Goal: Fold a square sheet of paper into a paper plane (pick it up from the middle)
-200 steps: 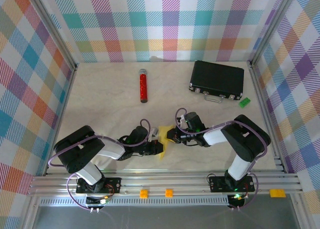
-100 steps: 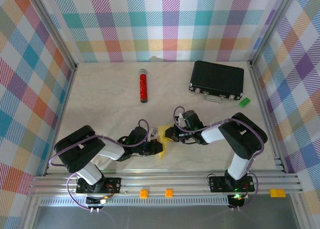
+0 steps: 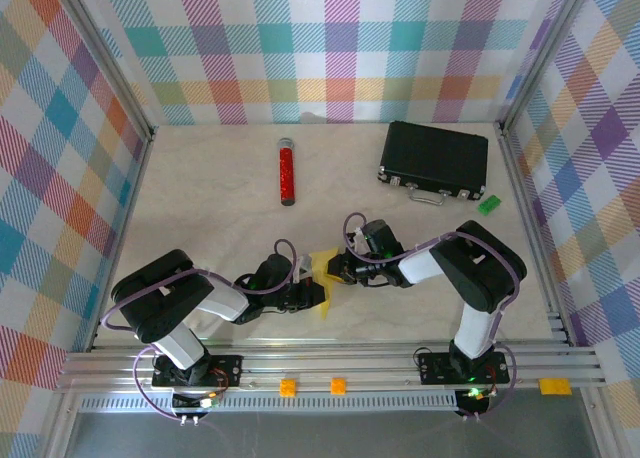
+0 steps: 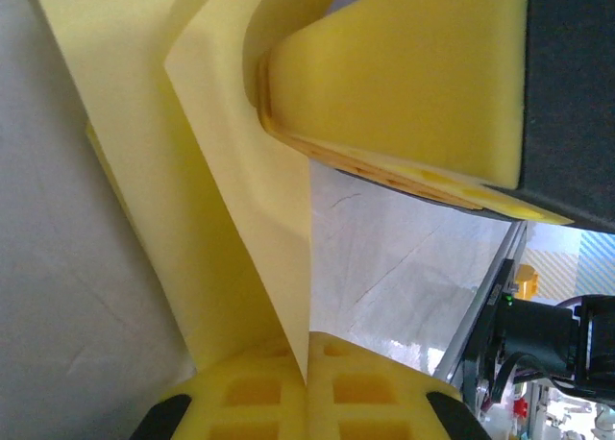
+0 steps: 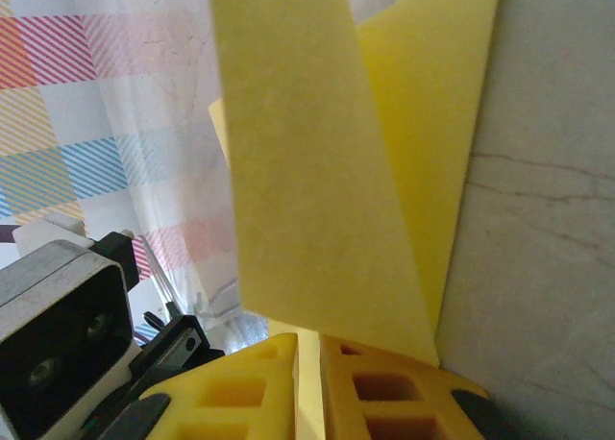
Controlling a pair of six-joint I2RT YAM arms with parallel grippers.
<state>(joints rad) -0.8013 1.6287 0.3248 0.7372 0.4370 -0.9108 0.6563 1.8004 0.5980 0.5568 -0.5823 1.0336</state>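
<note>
On the left, the left gripper (image 3: 318,294) lies low over the pale marbled tabletop (image 3: 200,218), its yellow fingertips (image 4: 250,402) pressed together. They are clamped on the lower edge of the thin yellow paper sheet (image 4: 221,229), which the wrist view shows running straight into the seam between them. The sheet is already creased, with one flap standing up off the layer beneath. It sits mid-table near the front, between the two arms.

Moving right, the right gripper (image 3: 336,272) meets it nose to nose. Its fingers are nearly together, and the paper slips down into the narrow slot between them, but that is not a grip yet.

What this crease seems to need is a left hand that acts as the anchor and doesn't budge. The right hand should draw the flap over flat, line up the edges before pressing, and avoid tugging hard enough to tear or skew the fold.

Farther back sit the red cylinder (image 3: 287,173), the black case (image 3: 435,158) and the small green block (image 3: 487,205), well apart from the action.
</note>
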